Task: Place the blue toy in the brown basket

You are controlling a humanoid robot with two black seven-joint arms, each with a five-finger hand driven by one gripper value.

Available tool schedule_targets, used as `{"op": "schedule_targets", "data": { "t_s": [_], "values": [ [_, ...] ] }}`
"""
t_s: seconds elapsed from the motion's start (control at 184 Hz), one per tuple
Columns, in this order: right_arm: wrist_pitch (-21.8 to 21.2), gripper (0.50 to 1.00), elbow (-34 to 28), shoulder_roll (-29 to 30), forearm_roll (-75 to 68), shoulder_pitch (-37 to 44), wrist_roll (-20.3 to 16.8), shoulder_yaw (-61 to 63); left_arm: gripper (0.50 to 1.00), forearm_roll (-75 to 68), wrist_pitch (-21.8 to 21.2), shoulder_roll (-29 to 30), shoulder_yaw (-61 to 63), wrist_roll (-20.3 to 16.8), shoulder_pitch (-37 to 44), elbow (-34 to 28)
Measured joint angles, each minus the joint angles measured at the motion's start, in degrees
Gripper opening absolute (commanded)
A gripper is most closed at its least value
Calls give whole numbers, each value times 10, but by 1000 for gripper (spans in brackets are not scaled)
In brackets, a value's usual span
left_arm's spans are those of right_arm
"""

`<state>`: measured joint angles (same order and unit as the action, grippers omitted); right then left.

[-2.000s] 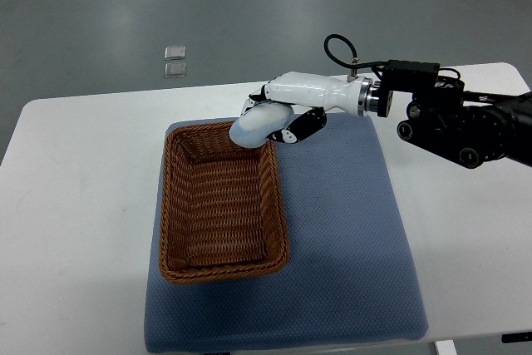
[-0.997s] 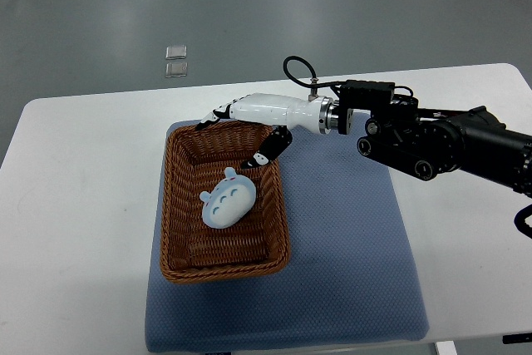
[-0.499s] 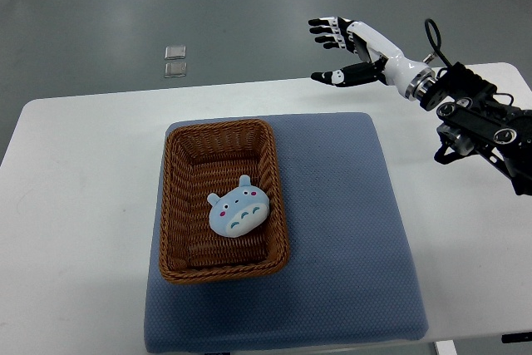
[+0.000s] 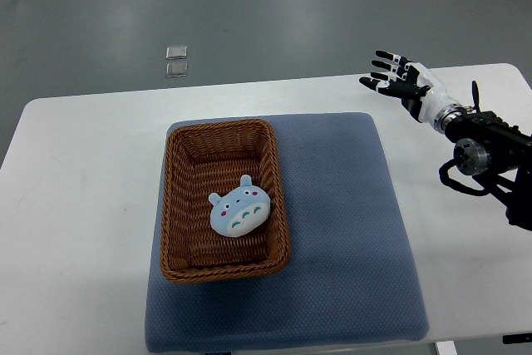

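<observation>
So the right hand (image 4: 397,78) is up over the far right part of the white table (image 4: 75,205), fingers spread out and holding nothing — totally empty. Its arm comes in from the right edge, dark joints and a bit of cable showing behind the wrist.

The blue toy (image 4: 239,210) is well away from the hand, off to its left and nearer the robot, lying inside the brown basket (image 4: 171,205). It's face up, little ears pointing toward the far side, sitting in the nearer half of the basket and close to the basket's right wall. Can't tell if it's actually touching that wall.

The basket sits on the left part of a blue mat (image 4: 349,239) — the mat's bare right half lies between the basket and the hand. Two small clear squares (image 4: 175,62) are on the floor beyond the table, far to the hand's left.
</observation>
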<state>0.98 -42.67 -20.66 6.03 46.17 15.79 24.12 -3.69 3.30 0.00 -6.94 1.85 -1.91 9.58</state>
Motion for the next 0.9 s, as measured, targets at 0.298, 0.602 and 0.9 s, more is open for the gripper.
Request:
{"op": "schedule_targets", "data": {
  "t_s": [0.298, 0.602, 0.9],
  "values": [
    [1, 913, 5, 10, -29, -38, 8, 62, 1000, 0, 0, 0, 0, 0, -2, 0],
    [0, 913, 10, 21, -20, -67, 7, 70, 1000, 0, 0, 0, 1, 0, -2, 0],
    [0, 913, 13, 56, -37, -90, 19, 130, 1000, 0, -3, 0, 1, 1, -2, 0]
  ]
}}
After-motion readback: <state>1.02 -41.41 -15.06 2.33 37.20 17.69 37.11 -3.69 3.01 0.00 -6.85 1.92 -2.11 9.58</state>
